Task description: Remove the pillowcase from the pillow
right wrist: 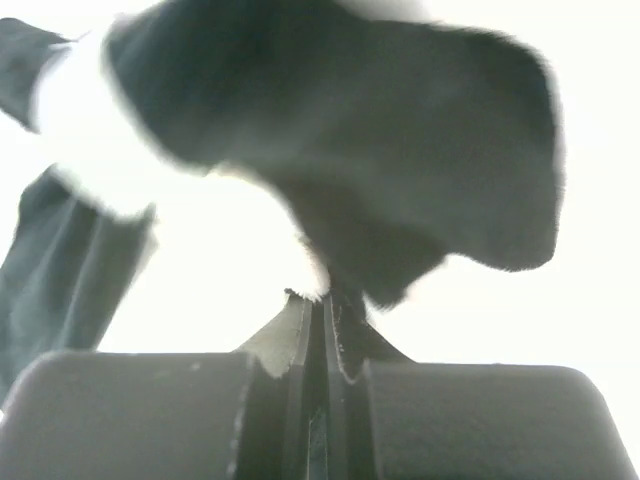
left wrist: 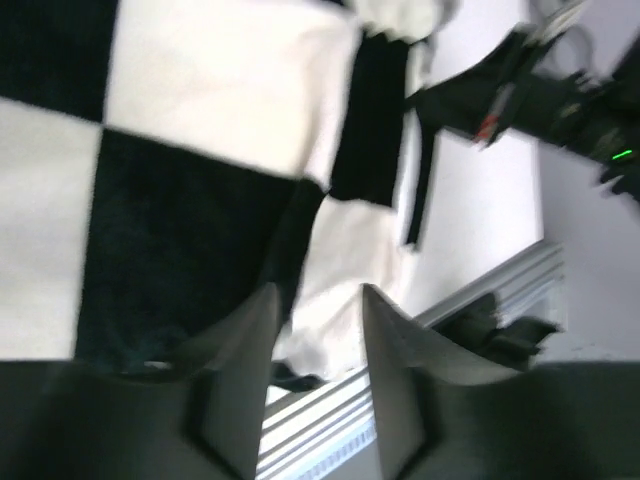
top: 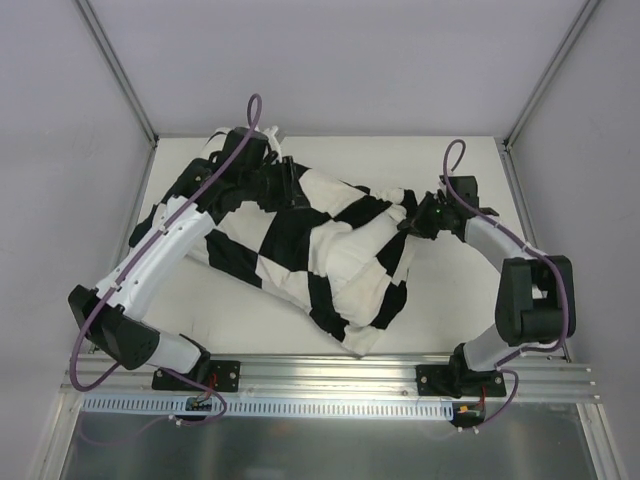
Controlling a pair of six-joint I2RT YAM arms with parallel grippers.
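Note:
The black-and-white checkered pillowcase [top: 300, 240] lies bunched across the middle of the white table. The pillow is hidden inside it; I cannot tell any white patch apart as bare pillow. My left gripper [top: 290, 185] hovers over the pillowcase's middle part. In the left wrist view it [left wrist: 318, 290] is open, with checkered fabric [left wrist: 200, 100] beyond the fingertips and nothing between them. My right gripper [top: 410, 222] is at the pillowcase's far right corner. In the right wrist view it [right wrist: 325, 295] is shut on a fold of the pillowcase [right wrist: 400, 150], which rises from the tips.
An aluminium rail [top: 330, 372] runs along the table's near edge and also shows in the left wrist view [left wrist: 480, 290]. Grey walls and frame posts [top: 115, 70] enclose the table on three sides. The right arm [left wrist: 540, 95] shows in the left wrist view.

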